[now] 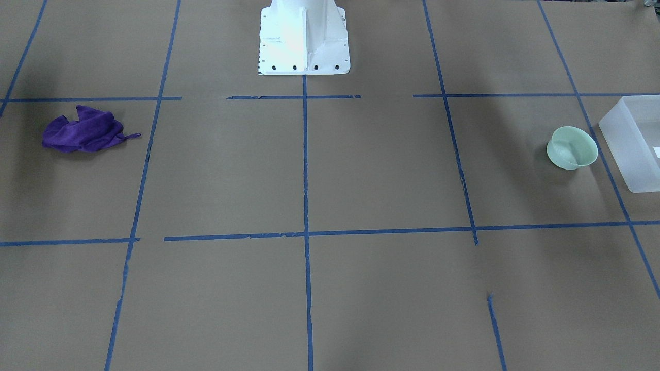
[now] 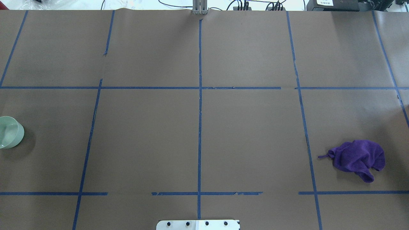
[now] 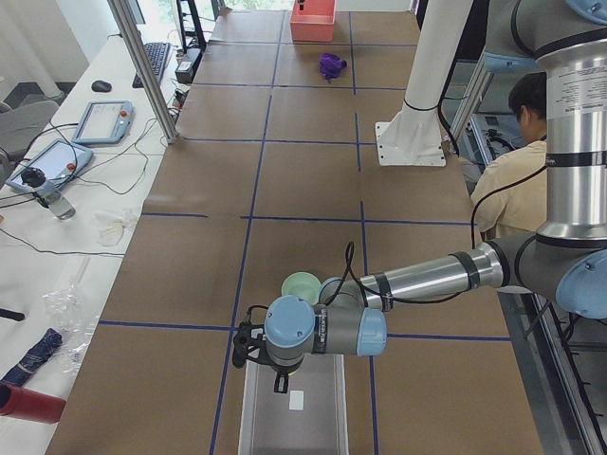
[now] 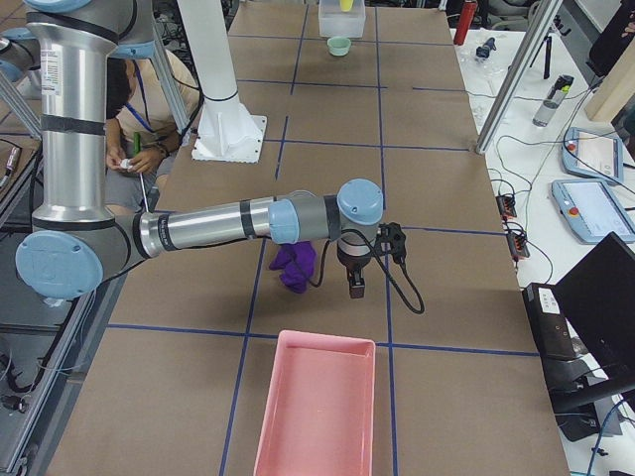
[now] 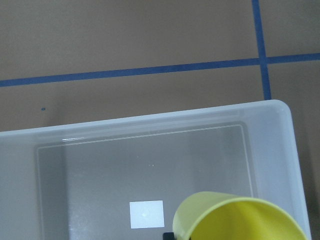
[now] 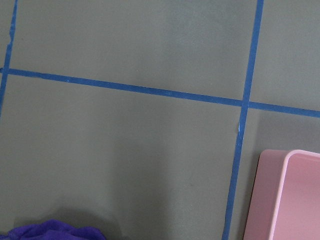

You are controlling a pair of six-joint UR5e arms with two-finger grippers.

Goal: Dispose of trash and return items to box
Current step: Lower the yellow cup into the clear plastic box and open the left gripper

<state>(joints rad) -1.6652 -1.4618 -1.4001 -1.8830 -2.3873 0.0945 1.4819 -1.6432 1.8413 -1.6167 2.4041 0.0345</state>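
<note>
With the yellow cup [image 5: 235, 220] poised over the box [image 5: 280, 150], the mint-green bowl [image 1: 571, 148] and purple cloth [image 1: 82, 130] are yet to be handled; the left gripper [image 3: 248, 347] is closed on the cup, and the jaw state of the right gripper [image 4: 354, 289] cannot be told.

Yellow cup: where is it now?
In the left wrist view, bottom right: the cup shows against the inside of the bin, right of its white label.

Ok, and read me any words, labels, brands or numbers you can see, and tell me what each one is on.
No text can be read.
Label on the box floor: blank white, no writing shows.
Sticker on the dark case at the overhead view's top: too small to read.
Print on the left arm: too blurred to read.
</note>
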